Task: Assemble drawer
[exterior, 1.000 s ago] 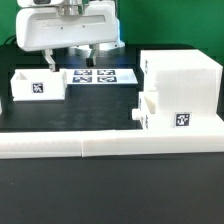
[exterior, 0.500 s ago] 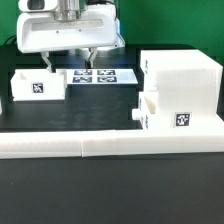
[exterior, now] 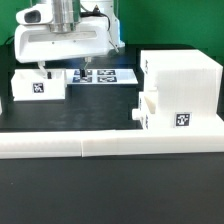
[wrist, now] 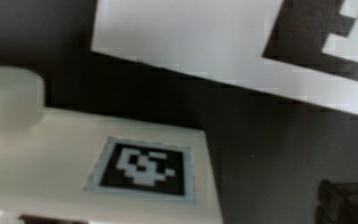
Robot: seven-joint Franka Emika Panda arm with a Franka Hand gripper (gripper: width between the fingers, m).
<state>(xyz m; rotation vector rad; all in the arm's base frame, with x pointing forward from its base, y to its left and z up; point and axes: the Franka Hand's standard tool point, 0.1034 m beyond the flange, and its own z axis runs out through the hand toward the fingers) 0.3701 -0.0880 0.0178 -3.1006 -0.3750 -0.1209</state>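
Observation:
A small white open-top tray (exterior: 38, 85) with a tag on its front stands at the exterior view's left. My gripper (exterior: 60, 70) hangs just above its back right part, fingers spread apart and holding nothing. The wrist view shows the tray's tagged face (wrist: 149, 165) and round knob (wrist: 7, 95) close up, with two dark fingertips (wrist: 352, 196) at the edge. The large white housing (exterior: 185, 80) stands at the exterior view's right. A second small tray (exterior: 150, 112) sits against its left side, knob pointing to the exterior view's left.
The marker board (exterior: 108, 76) lies flat behind the tray, partly under the gripper, and also shows in the wrist view (wrist: 211, 40). A long low white bar (exterior: 110, 146) runs across the table.
The gripper has moved toward the exterior view's left and lower, still over the left tray's back right part and the marker board's left edge. The trays and housing have not moved.

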